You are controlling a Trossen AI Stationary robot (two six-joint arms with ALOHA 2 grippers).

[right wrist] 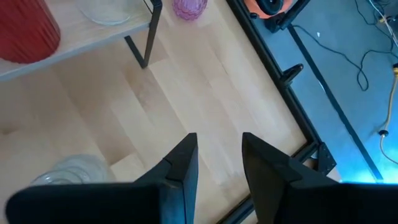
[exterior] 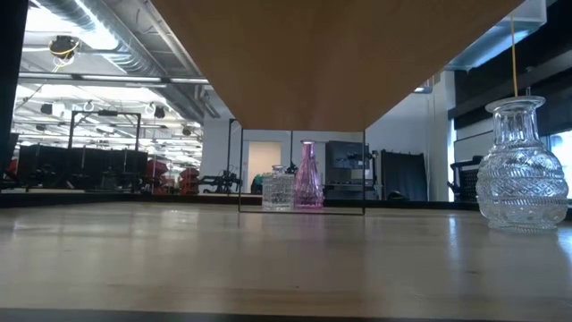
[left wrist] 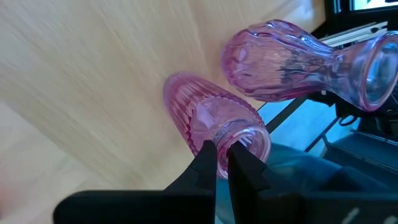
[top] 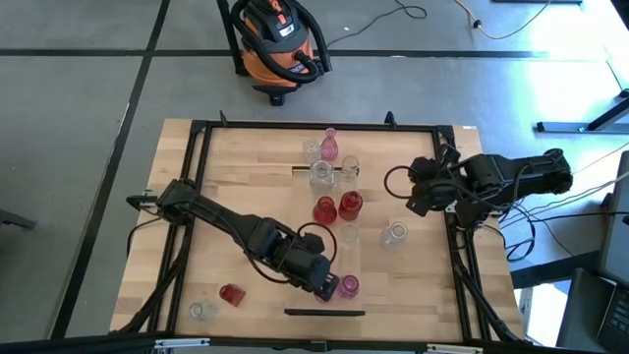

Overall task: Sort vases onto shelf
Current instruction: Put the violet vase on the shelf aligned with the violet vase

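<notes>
Two grippers: one per dark arm, left at the table's near side, right by the right edge.
Left gripper point(left wrist: 221, 163): fingers pinched tight on the rim of a ribbed pink glass vase point(left wrist: 208, 118), at the near end of the shelf.
Held vase: upright on the shelf, seen at a slant in the left wrist view, just beside a fluted bulbous pink glass vase point(left wrist: 283, 59).
Right gripper point(right wrist: 217, 158): fingers partly apart, holding nothing, above bare tabletop.
Shelf: long light-wood plank point(top: 339, 251) running away from the near edge, down the table's middle.
On the shelf: two deep red glass vases point(top: 337, 207) side by side, and clear ones; on the table beyond its far end, a tall pink bottle-shaped vase point(top: 329, 145).
Off the shelf: small red glass vase point(top: 231, 294) and clear glass vase point(top: 202, 311) near the left front corner; clear bulbous vase point(top: 394, 233) to the right.
</notes>
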